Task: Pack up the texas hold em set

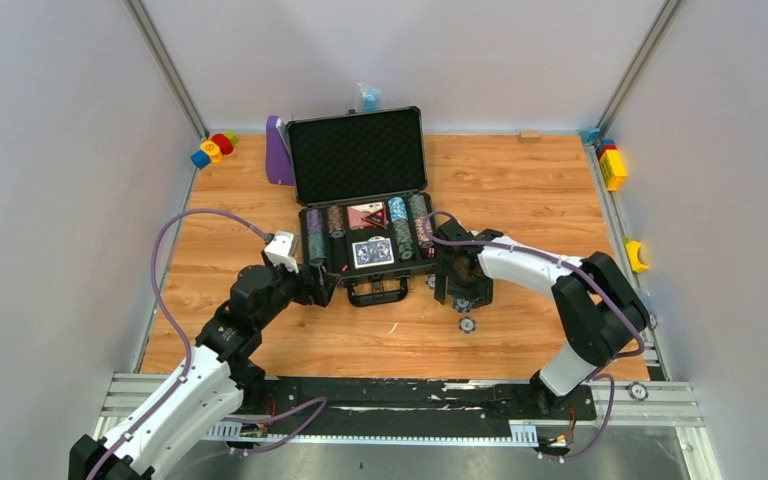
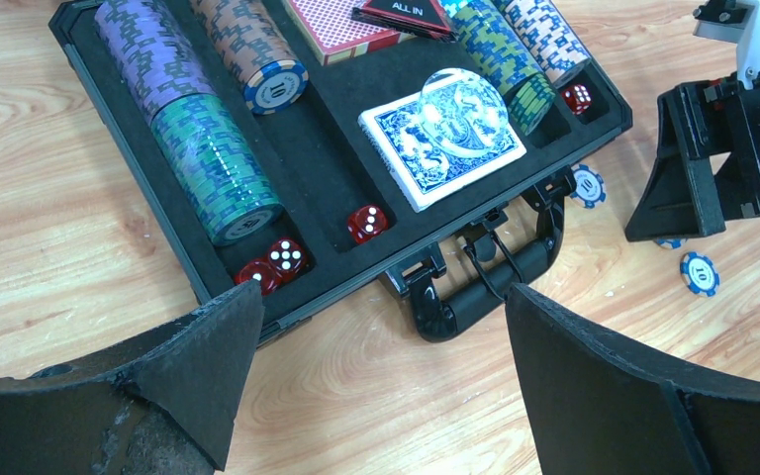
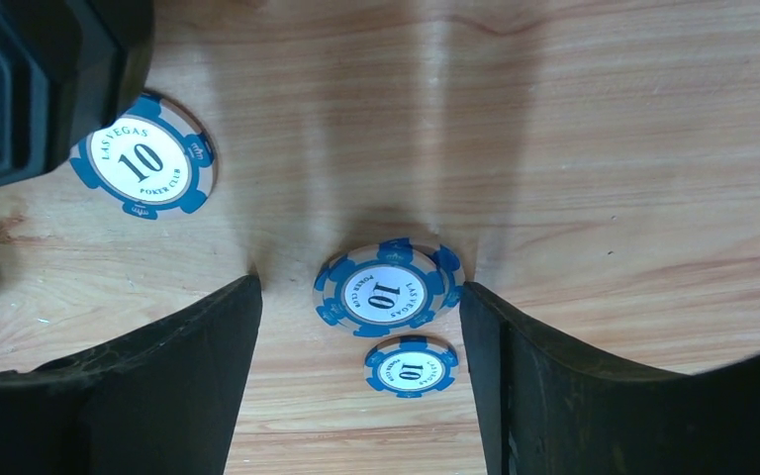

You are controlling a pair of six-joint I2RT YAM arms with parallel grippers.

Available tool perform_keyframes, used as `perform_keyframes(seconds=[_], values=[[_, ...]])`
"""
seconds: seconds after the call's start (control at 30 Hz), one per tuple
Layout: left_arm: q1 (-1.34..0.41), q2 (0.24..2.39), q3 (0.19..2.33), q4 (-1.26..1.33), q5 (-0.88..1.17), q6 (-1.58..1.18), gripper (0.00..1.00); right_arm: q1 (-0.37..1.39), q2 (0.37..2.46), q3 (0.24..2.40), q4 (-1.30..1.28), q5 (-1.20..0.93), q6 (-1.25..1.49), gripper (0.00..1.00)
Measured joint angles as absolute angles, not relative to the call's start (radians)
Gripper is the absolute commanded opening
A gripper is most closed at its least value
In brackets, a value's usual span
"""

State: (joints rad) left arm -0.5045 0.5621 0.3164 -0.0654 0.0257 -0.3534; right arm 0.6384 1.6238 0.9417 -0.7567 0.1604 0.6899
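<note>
Briefcase [image 1: 355,155] open at centre of the wooden table [image 1: 540,190], four loose chips off its lower right corner.

Right gripper [image 3: 358,285]: jaws spread. First chip [image 3: 388,287], blue and white, marked "10", sits between them, overlapping a second, close to the finger at frame right, with a clear gap on the other side. Third chip [image 3: 411,366] lies just below it. Fourth chip [image 3: 143,163] is at upper left, against the case corner.
Left gripper [image 2: 381,297]: jaws wide apart, holding nothing, at the case's front edge near the handle [image 2: 475,287].
Briefcase lid raised. The foam tray holds:
- purple chip row [image 2: 148,59] and green chip row [image 2: 213,163] in one slot
- brown chip row [image 2: 257,54] in the next slot
- two more chip rows at upper right
- red dice [image 2: 275,262] in the slot ends
- blue card deck [image 2: 411,148] with a clear dealer button [image 2: 460,109] on top
- red card deck [image 2: 332,25]
- "ALL IN" plaque [image 2: 406,12]
</note>
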Motion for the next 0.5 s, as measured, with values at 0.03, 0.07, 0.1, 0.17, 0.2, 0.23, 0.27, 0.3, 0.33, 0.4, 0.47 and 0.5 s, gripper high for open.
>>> perform_keyframes(seconds=[0.03,0.07,0.1,0.17,0.2,0.23,0.27,0.3,0.33,0.4,0.47,0.5], values=[[-0.505,0.562,0.316,-0.065,0.026,-0.353,1.0,0.635,1.624,0.942,-0.756,0.156,0.687,0.73],[-0.505,0.562,0.316,-0.065,0.026,-0.353,1.0,0.628,1.624,0.942,-0.757,0.149,0.684,0.72],[-0.505,0.562,0.316,-0.065,0.026,-0.353,1.0,0.62,1.624,0.941,-0.757,0.142,0.68,0.72],[-0.505,0.562,0.316,-0.065,0.026,-0.353,1.0,0.595,1.624,0.939,-0.755,0.125,0.672,0.72],[-0.505,0.562,0.316,-0.065,0.026,-0.353,1.0,0.582,1.624,0.936,-0.753,0.116,0.669,0.72],[-0.505,0.562,0.316,-0.065,0.026,-0.353,1.0,0.57,1.623,0.934,-0.754,0.112,0.666,0.72],[-0.505,0.562,0.316,-0.065,0.026,-0.353,1.0,0.562,1.62,0.932,-0.753,0.108,0.662,0.7],[-0.505,0.562,0.316,-0.065,0.026,-0.353,1.0,0.557,1.617,0.929,-0.752,0.102,0.659,0.69],[-0.505,0.562,0.316,-0.065,0.026,-0.353,1.0,0.553,1.616,0.927,-0.751,0.099,0.655,0.68],[-0.505,0.562,0.316,-0.065,0.026,-0.353,1.0,0.552,1.616,0.926,-0.751,0.096,0.648,0.64],[-0.505,0.562,0.316,-0.065,0.026,-0.353,1.0,0.552,1.616,0.925,-0.751,0.096,0.641,0.61],[-0.505,0.562,0.316,-0.065,0.026,-0.353,1.0,0.551,1.616,0.924,-0.752,0.096,0.639,0.58]])
